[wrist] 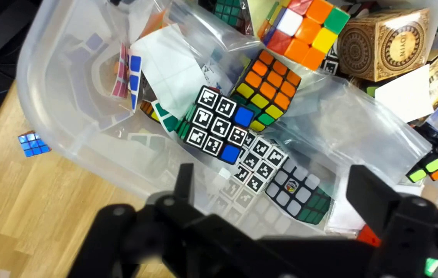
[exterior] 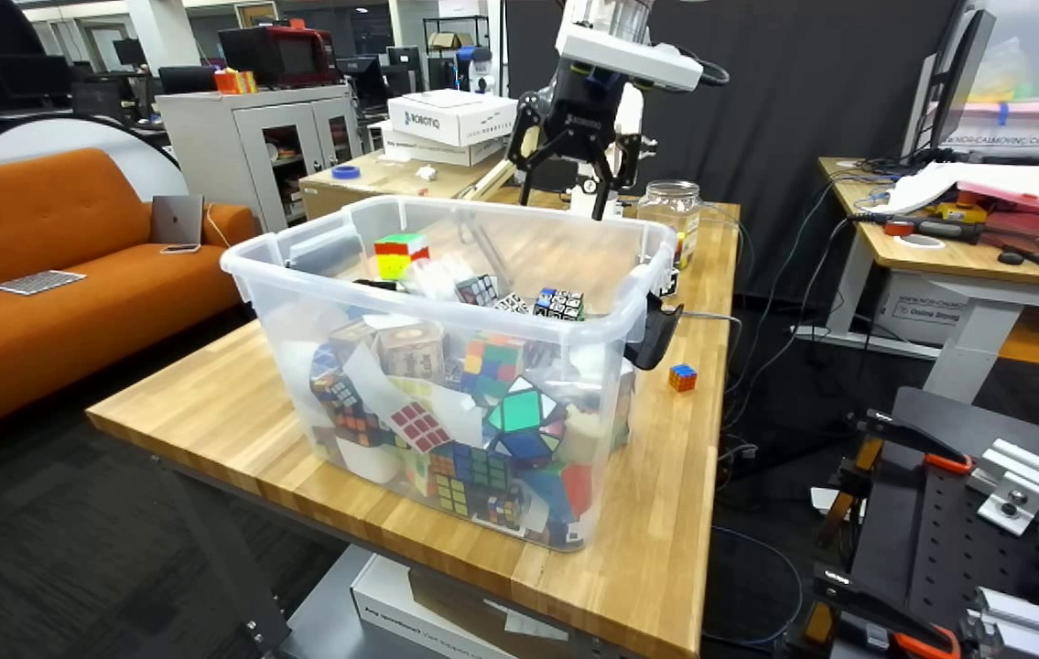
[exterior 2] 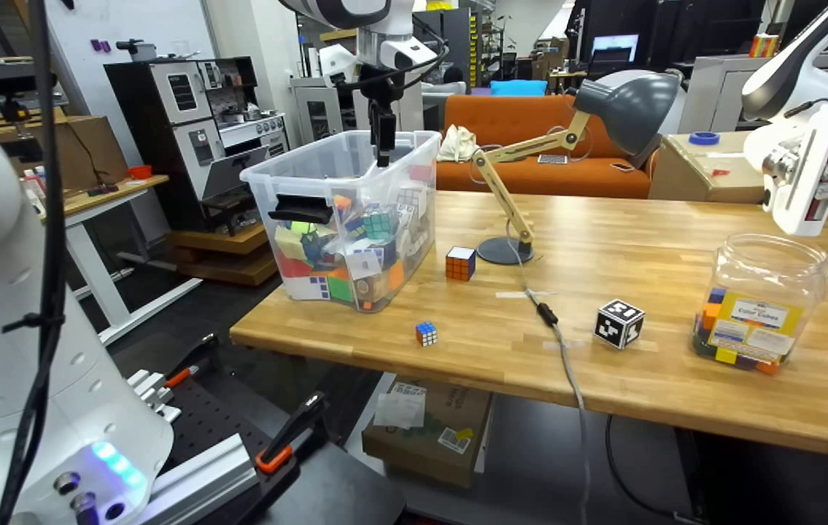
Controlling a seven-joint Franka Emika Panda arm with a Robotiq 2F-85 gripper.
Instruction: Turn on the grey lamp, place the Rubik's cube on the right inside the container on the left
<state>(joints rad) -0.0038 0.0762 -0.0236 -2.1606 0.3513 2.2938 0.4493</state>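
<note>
Blue face up, the Rubik's cube (exterior: 682,377) sits askew to the nearby container (exterior: 446,307); over its rim, the gripper (wrist: 270,166) has jaws spread wide.

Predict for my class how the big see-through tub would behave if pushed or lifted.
The tub is probably heavy to lift, since many puzzle cubes are piled inside. Its translucent plastic walls look fairly thin, so they may flex if squeezed. Standing on a broad base, it would likely slide along the table rather than tip.
</note>
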